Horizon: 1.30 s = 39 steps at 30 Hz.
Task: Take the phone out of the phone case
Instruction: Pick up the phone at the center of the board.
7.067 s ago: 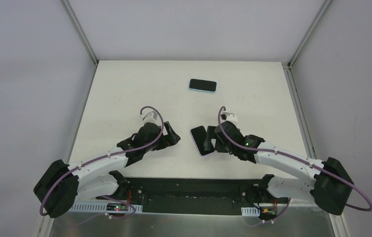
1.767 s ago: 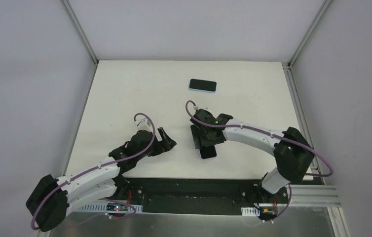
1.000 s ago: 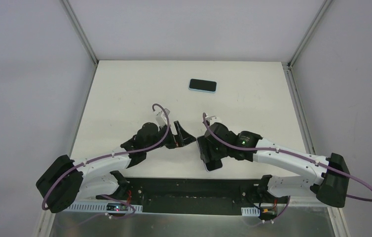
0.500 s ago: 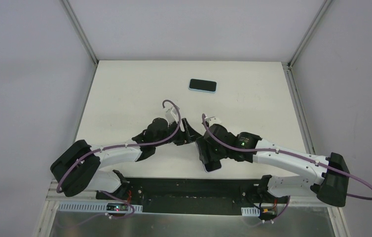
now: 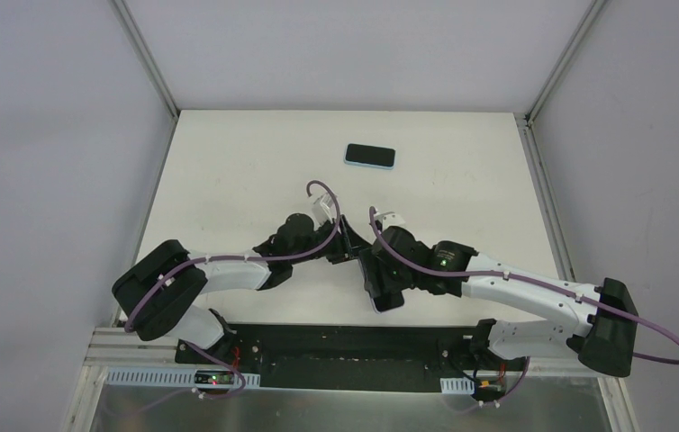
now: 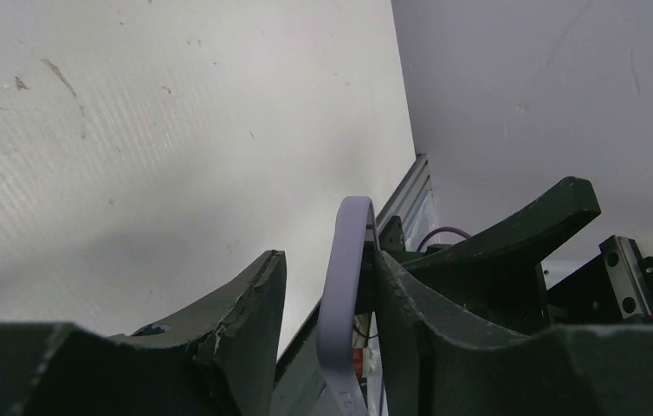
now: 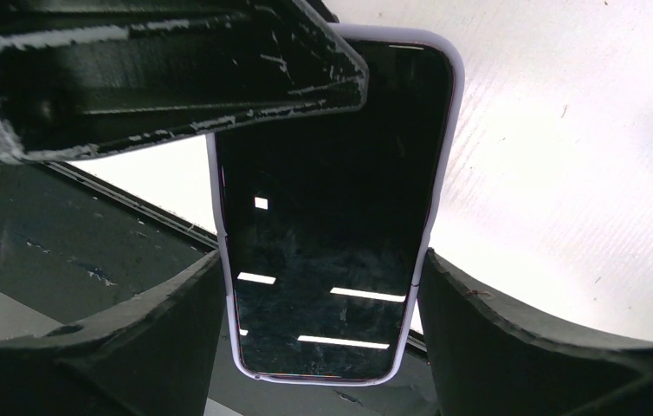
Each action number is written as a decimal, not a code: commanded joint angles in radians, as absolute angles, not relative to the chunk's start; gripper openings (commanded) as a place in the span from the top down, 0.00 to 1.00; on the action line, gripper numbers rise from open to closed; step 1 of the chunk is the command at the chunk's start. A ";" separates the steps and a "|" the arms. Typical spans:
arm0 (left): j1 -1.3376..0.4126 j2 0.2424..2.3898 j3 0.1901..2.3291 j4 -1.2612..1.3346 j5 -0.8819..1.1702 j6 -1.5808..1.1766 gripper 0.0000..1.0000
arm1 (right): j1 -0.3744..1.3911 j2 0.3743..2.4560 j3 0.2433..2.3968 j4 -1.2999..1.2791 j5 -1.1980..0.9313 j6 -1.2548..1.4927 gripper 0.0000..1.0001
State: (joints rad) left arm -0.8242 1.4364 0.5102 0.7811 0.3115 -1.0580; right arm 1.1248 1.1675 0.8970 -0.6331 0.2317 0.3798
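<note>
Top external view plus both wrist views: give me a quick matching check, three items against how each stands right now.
1. left end effector
2. right end effector
3. blue-cased phone

A. lying alone at the far side of the table
B. shut across the long sides of the lavender-cased phone
C. open around that phone's end edge

Pairs: 1-C, 2-B, 3-A.

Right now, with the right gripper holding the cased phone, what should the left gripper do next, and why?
Probably close the left gripper on the phone case: in the left wrist view its lilac edge sits between the open fingers, while the right gripper clamps the long sides, steadying it for peeling.
</note>
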 commanded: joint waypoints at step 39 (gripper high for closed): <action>-0.855 1.490 0.547 0.934 0.366 -1.105 1.00 | 1.132 1.115 0.917 -0.599 0.290 0.391 0.98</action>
